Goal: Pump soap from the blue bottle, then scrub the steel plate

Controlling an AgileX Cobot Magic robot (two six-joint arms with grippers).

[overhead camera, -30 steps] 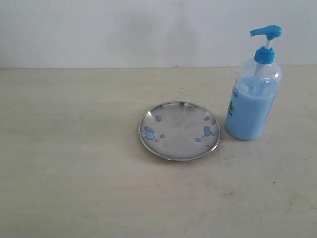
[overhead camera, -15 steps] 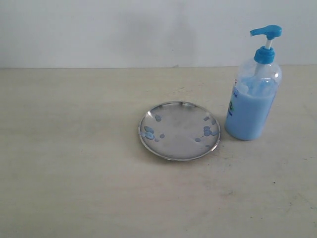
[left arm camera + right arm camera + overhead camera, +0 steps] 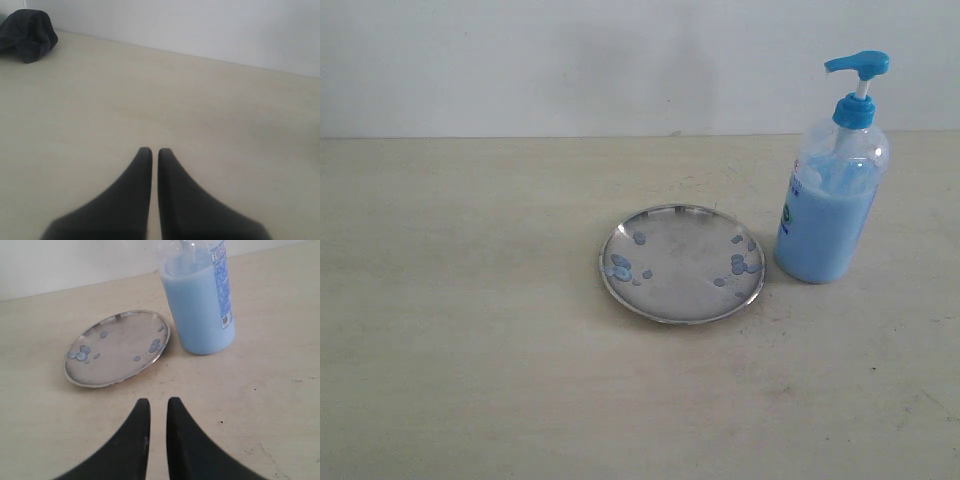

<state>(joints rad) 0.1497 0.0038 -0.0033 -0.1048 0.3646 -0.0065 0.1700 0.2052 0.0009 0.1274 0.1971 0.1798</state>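
The blue bottle (image 3: 830,190) stands upright at the right of the table, its blue pump head (image 3: 857,65) raised, and the pale blue soap (image 3: 820,235) fills most of it. To its left, the steel plate (image 3: 682,263) lies flat, a small gap away, dotted with blue droplets. The right wrist view shows the bottle (image 3: 200,305) and the plate (image 3: 117,347) ahead of my right gripper (image 3: 158,401). That gripper is shut, holds nothing and hovers over bare table. My left gripper (image 3: 151,150) is shut and empty, far from both objects. Neither gripper appears in the exterior view.
A dark crumpled cloth-like bundle (image 3: 27,35) lies by the wall in the left wrist view. A white wall (image 3: 620,60) runs along the back edge of the beige table (image 3: 470,330).
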